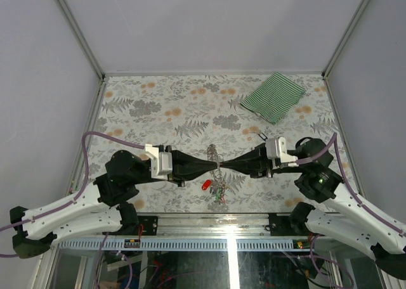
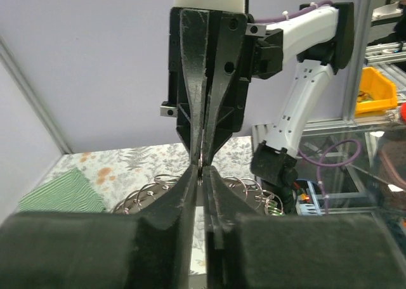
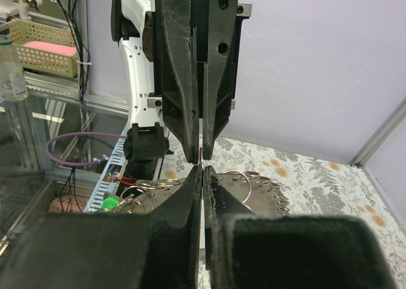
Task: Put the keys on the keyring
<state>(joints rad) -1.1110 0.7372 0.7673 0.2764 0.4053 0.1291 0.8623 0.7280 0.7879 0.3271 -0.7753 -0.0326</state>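
The keyring (image 1: 214,153), a grey chain of coiled metal loops, hangs high above the table between my two grippers, which meet tip to tip. My left gripper (image 1: 214,168) and right gripper (image 1: 222,167) are both shut, each pinching a thin wire of the ring. In the left wrist view the keyring's loops (image 2: 147,191) spread to both sides of my left gripper (image 2: 202,170). The right wrist view has its loops (image 3: 279,191) behind my right gripper (image 3: 202,170). Keys dangle below: a red tag (image 1: 205,184) and green tags (image 1: 220,194), (image 3: 111,202).
A green-striped cloth (image 1: 274,96) lies at the table's back right, also seen in the left wrist view (image 2: 63,191). The flowered table (image 1: 158,111) ends at grey walls; its near edge runs below the hanging keys.
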